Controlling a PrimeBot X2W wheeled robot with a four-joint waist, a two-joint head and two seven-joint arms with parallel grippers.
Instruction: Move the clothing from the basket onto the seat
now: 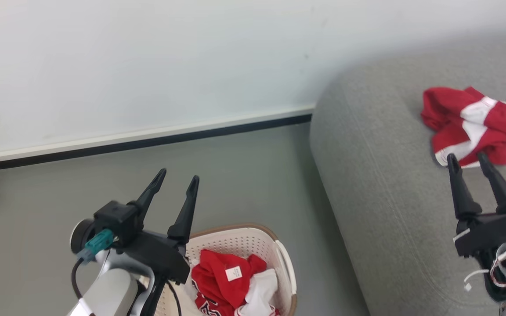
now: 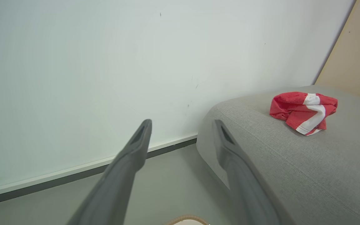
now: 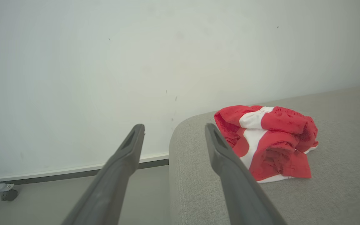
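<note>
One red garment (image 1: 472,125) already lies on the seat (image 1: 367,184) at the upper right of the head view, just beyond your right pincer (image 1: 466,156), whose fingers stand apart with nothing between them. More clothing (image 1: 222,281) sits in the basket (image 1: 235,230) at bottom centre. Your left pincer (image 1: 178,174), also spread and empty, hangs over the basket's left side, pointing up the frame. You seem between transfers. Next, tip a pincer down into the basket and close on the red heap.
</note>
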